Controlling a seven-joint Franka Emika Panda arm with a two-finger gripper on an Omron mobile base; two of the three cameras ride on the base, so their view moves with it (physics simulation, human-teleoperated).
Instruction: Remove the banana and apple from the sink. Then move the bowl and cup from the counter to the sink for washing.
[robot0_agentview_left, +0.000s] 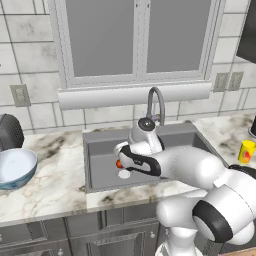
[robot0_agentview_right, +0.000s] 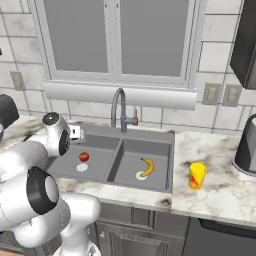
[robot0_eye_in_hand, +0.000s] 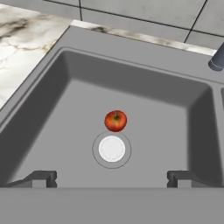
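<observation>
A white robot arm reaches over the dark grey double-basin sink (robot0_agentview_right: 172, 150) in a rendered kitchen, its pincer (robot0_eye_in_hand: 112, 177) spread wide above the left basin and holding nothing. Directly below, the small red apple (robot0_eye_in_hand: 116, 120) sits on the basin floor just beside the round white drain (robot0_eye_in_hand: 112, 148), nothing standing between it and the fingertips (robot0_eye_in_hand: 43, 177). In the right basin, the curved yellow banana (robot0_agentview_right: 147, 167) lies touching that basin's drain. A curved grey faucet (robot0_agentview_right: 119, 107) rises behind the divider between the basins. On the veined white marble table (robot0_agentview_right: 220, 192), the yellow cup (robot0_agentview_right: 196, 176) with its red-orange mark stands upright right of the sink, near a dark rounded appliance (robot0_agentview_right: 247, 145). Left of the sink, the wide, smooth blue-grey bowl (robot0_agentview_left: 15, 167) rests well apart from the arm, with another dark rounded object (robot0_agentview_left: 9, 132) behind it.
</observation>
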